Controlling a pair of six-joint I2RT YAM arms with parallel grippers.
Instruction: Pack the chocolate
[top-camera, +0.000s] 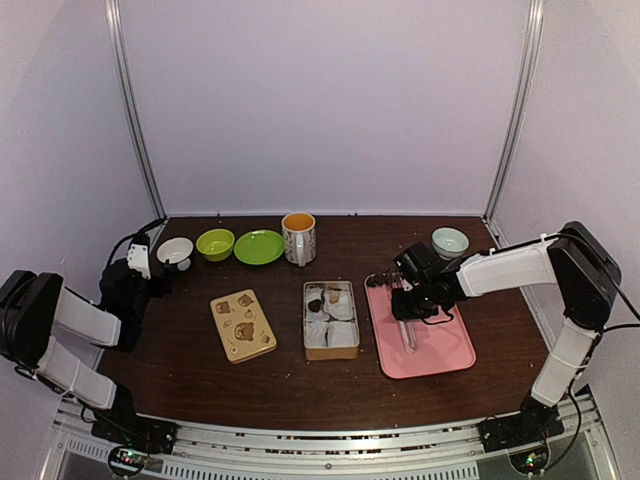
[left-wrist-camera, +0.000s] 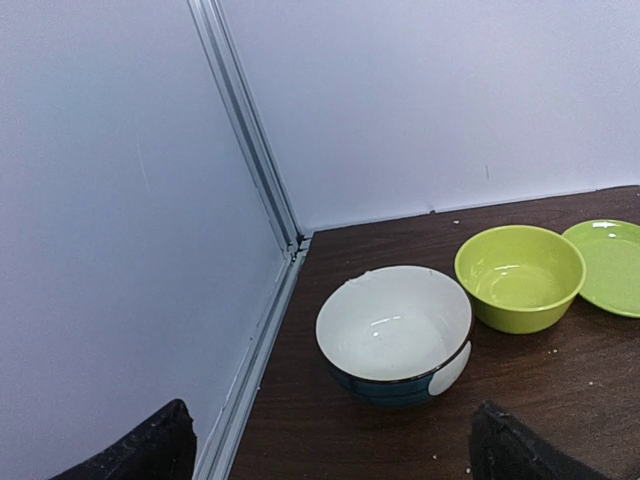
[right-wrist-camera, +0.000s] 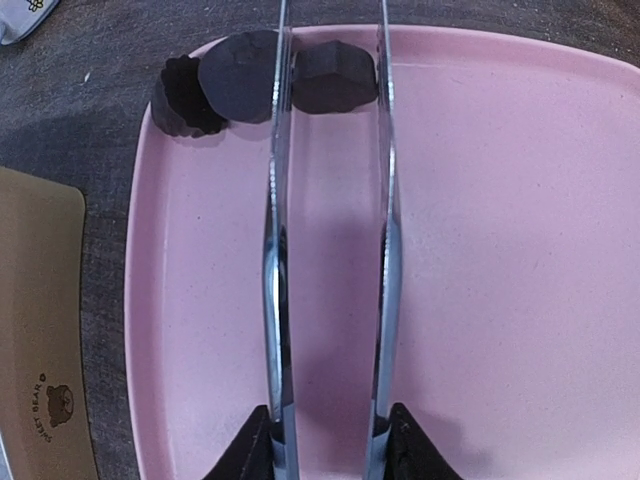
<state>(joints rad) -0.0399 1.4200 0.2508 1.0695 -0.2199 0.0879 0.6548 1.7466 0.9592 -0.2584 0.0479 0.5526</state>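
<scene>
**Chocolate lies straight ahead of the tongs, with the right arm nearest**

A pair of metal tongs (right-wrist-camera: 384, 150) is clamped between the fingers of the right gripper (right-wrist-camera: 325, 455). The two blades are held apart, over the pink tray (right-wrist-camera: 520, 300). Three dark chocolate pieces (right-wrist-camera: 240, 75) are seen at the tray's corner farthest from the gripper, beyond the fingers along the long axis of the tongs. The pieces are set in a short row lying across that axis. The right-hand piece sits between the blades, the middle one is crossed by the left blade, and the third lies outside the blades at the tray's rim. The blade tips are cut off by the top of the wrist view, so whether any piece is touched cannot be told.

The open tin (top-camera: 331, 345) stands just to the left of the tray, and one dark lump and one light tan piece appear to be seated in its paper cups already. Packing is therefore judged to be partly done. The next grip is judged to depend on the blades being closed on the piece between them.

The left gripper (left-wrist-camera: 330, 450) is spread wide with nothing held. It is kept well away from the tray, near a white bowl (left-wrist-camera: 395, 325) and a green bowl (left-wrist-camera: 520, 275).
</scene>
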